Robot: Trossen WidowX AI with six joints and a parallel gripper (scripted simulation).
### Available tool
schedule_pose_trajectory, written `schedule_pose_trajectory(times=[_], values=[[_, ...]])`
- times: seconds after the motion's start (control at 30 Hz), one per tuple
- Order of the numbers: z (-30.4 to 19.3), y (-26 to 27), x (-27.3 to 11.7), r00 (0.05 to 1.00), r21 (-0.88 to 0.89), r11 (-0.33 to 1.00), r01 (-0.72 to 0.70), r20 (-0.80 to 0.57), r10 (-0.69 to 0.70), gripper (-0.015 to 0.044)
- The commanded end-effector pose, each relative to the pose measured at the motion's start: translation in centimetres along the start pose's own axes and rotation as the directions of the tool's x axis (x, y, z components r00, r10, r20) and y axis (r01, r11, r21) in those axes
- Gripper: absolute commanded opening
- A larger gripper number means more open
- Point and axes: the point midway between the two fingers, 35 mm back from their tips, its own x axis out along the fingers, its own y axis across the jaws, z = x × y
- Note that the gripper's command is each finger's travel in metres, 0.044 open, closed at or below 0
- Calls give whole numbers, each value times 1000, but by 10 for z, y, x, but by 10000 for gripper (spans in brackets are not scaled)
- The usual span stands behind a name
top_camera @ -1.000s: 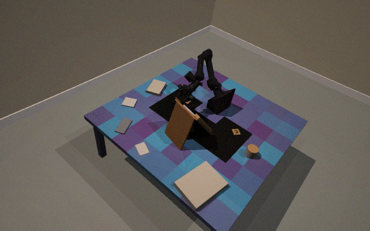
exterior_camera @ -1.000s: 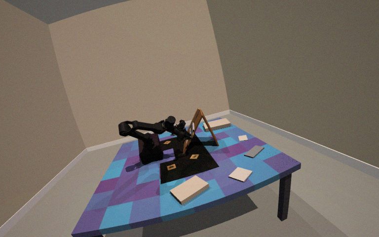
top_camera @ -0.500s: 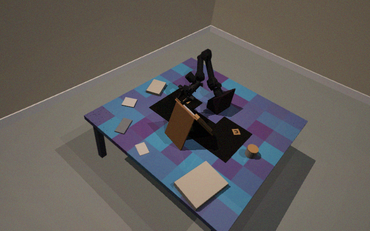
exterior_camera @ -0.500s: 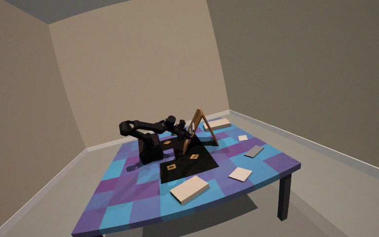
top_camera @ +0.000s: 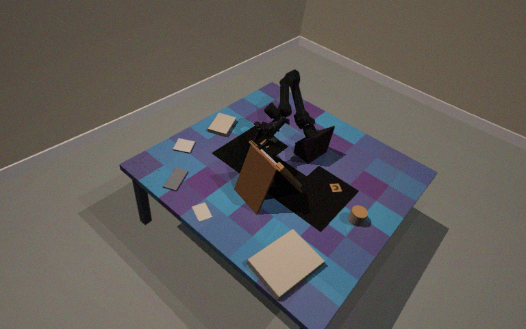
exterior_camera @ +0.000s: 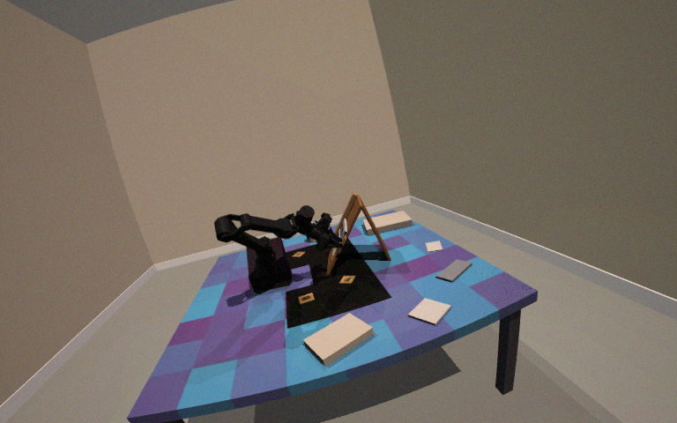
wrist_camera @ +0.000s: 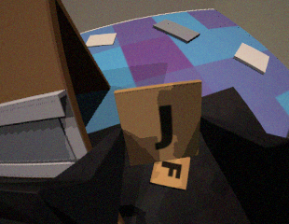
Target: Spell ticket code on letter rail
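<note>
My gripper [wrist_camera: 162, 127] [exterior_camera: 340, 241] is shut on the J tile [wrist_camera: 140, 114], which stands upright between the fingers with its letter facing the wrist camera. It is held just right of the pale grey letter rail [wrist_camera: 28, 169], apart from it in the wrist view. The rail is on the brown leaning board [top_camera: 253, 179] [wrist_camera: 23, 47]. The F tile [wrist_camera: 158, 178] [exterior_camera: 346, 279] lies on the black mat [exterior_camera: 368, 293] below. Another tile [exterior_camera: 306, 298] lies on the mat, its letter unclear. A tile with a curved letter [top_camera: 335, 187] [exterior_camera: 298, 254] lies on the mat's other side. No ticket code is readable.
A wooden cylinder [top_camera: 358, 214] stands beyond the mat. A large pale block [top_camera: 286, 262] and a smaller pale block [top_camera: 222, 123] [exterior_camera: 338, 337] lie on the patchwork table. A grey slab [top_camera: 175, 179] [wrist_camera: 176, 30] and thin pale pieces [top_camera: 183, 145] [top_camera: 202, 212] lie behind the board.
</note>
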Motion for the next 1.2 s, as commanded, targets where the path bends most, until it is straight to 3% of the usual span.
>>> schedule_pose_trajectory(times=[0.0, 1.17], values=[[-1, 4, 0, 1000, 3, 1000, 0, -3, 0, 0], [-1, 21, 0, 1000, 4, 1000, -1, -3, 1, 0]])
